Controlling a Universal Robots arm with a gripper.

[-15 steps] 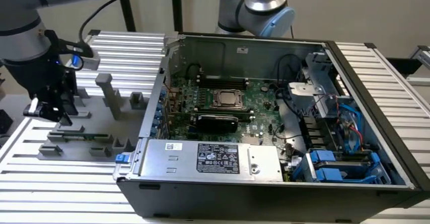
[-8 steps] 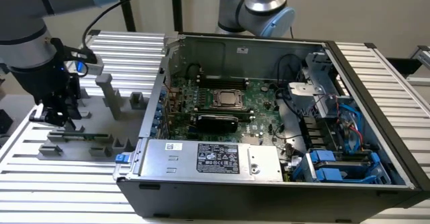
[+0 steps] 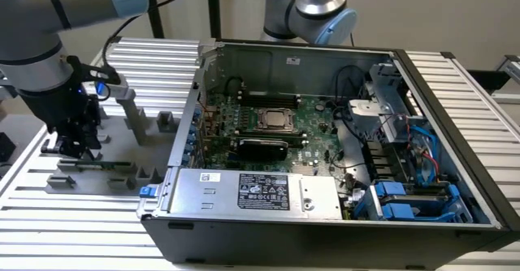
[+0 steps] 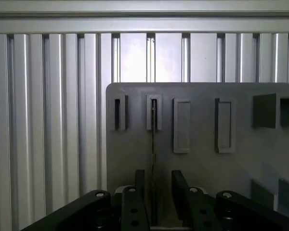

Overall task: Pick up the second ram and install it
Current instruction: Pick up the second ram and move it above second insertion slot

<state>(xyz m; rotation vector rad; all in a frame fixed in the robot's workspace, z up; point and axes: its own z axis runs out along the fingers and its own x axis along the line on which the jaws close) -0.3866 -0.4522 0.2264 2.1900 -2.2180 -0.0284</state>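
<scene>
Exterior view's left: tool (image 3: 68,144), lowered over a grey holder plate (image 3: 61,183) that sits on the ribbed aluminium surface (image 3: 81,234).
Tool state: fingers (image 4: 140,184) spread, one on either side of the second ram (image 3: 91,162), with a gap showing on each side in the wrist view.
Second ram: slim green stick, standing on edge in the holder plate's slots, directly beneath the tool.
Exterior view's middle and right: open computer case (image 3: 325,242), motherboard (image 3: 313,116) inside, well apart from the second ram.
</scene>
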